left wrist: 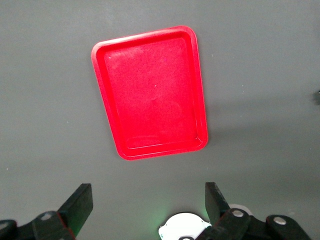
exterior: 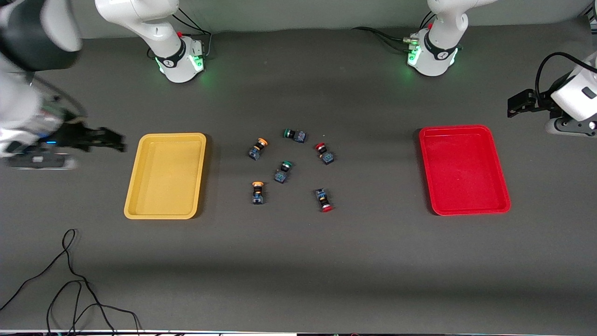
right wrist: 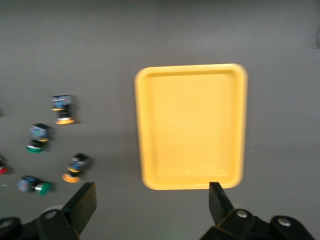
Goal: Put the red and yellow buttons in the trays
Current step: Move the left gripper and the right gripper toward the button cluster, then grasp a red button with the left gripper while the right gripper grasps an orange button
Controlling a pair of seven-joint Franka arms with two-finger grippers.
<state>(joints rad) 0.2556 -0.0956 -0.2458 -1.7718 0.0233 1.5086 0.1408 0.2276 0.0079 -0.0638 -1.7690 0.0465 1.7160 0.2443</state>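
Note:
Two yellow-capped buttons (exterior: pixel 258 148) (exterior: pixel 257 192) and two red-capped buttons (exterior: pixel 323 153) (exterior: pixel 323 199) lie on the table between the trays. The yellow tray (exterior: pixel 165 175) lies toward the right arm's end and the red tray (exterior: pixel 461 169) toward the left arm's end; both hold nothing. My right gripper (exterior: pixel 116 141) is open and empty, over the table beside the yellow tray. Its wrist view (right wrist: pixel 151 200) shows the yellow tray (right wrist: pixel 192 125) and yellow-capped buttons (right wrist: pixel 62 107) (right wrist: pixel 75 167). My left gripper (exterior: pixel 514 106) (left wrist: pixel 147 200) is open and empty, beside the red tray (left wrist: pixel 150 92).
Two green-capped buttons (exterior: pixel 294 135) (exterior: pixel 283 171) lie among the others. Black cables (exterior: pixel 70 280) trail over the table's near corner at the right arm's end. The arm bases (exterior: pixel 179 60) (exterior: pixel 431 53) stand at the table's back edge.

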